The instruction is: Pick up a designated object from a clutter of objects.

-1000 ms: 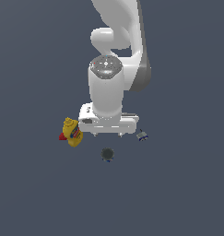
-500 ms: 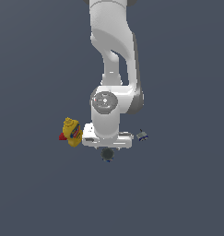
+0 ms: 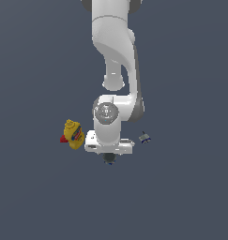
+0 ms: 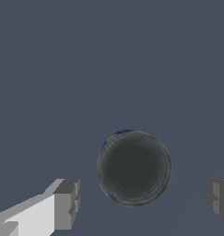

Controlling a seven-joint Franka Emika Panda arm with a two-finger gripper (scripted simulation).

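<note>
Can (image 4: 133, 168) mostly visible under arm in exterior view, gripper (image 4: 141, 205) fingers spread wide either side, untouching

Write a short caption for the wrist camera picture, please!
Open gripper straddles the dark round can, one finger each side.

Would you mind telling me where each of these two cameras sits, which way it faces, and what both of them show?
Exterior view: off the arm, looking at the white arm from in front and above; the hand hangs over the dark can, with a yellow bottle and a tiny grey-white piece to either side.
Wrist view: on the wrist, looking straight down on the dark can between the two open fingers.
Shared: the can and the hand.
</note>
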